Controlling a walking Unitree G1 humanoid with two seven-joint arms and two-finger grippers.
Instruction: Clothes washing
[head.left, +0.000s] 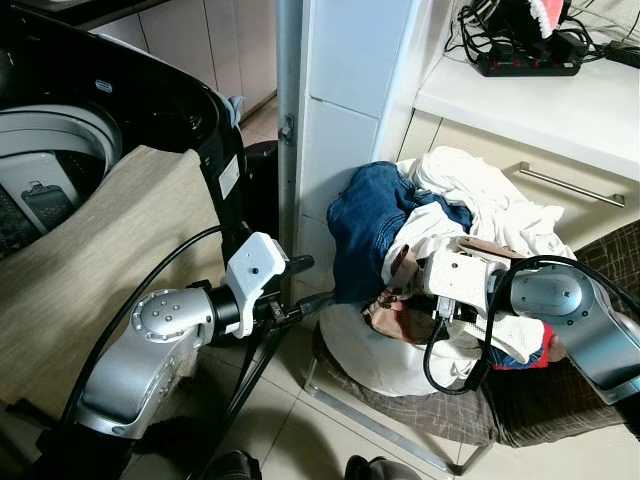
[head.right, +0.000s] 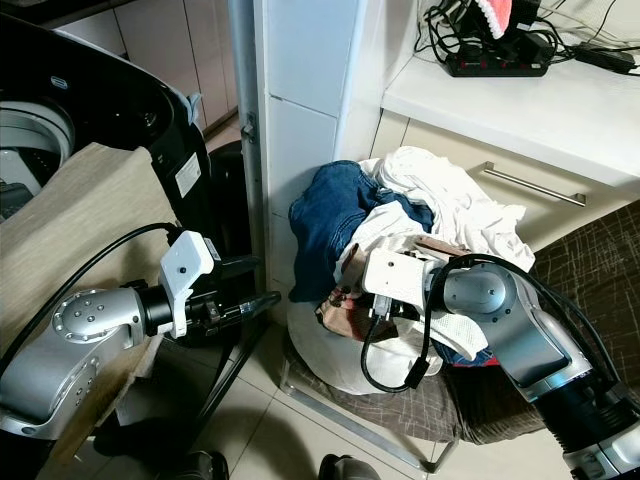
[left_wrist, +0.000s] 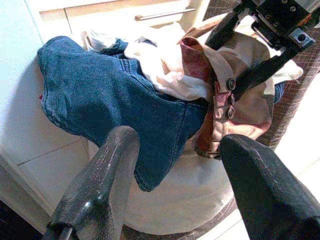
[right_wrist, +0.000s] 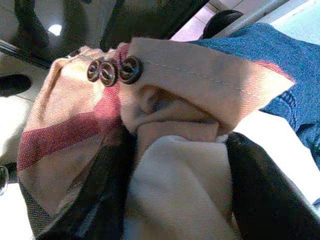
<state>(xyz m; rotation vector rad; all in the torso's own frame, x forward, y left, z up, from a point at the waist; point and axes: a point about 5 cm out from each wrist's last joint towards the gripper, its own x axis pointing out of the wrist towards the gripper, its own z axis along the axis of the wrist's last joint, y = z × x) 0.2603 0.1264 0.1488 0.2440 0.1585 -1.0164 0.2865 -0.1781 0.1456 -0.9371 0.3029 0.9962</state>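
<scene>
Two grippers are seen at a laundry pile (head.left: 470, 215) heaped on a white basket (head.left: 375, 350) beside the washer (head.left: 60, 130): a tan plaid shirt (right_wrist: 165, 120) (three dark buttons showing) is between the open fingers of the right gripper (right_wrist: 175, 200), while the left gripper (left_wrist: 175, 200) is held spread near the jeans (left_wrist: 110, 100).

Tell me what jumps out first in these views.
A heap of laundry on a white bag beside the tiled pillar draws the eye, with blue denim jeans draped over its near side. The right end effector is open at a tan and red checked garment with dark buttons, while the left end effector hangs open in front of the jeans.
</scene>
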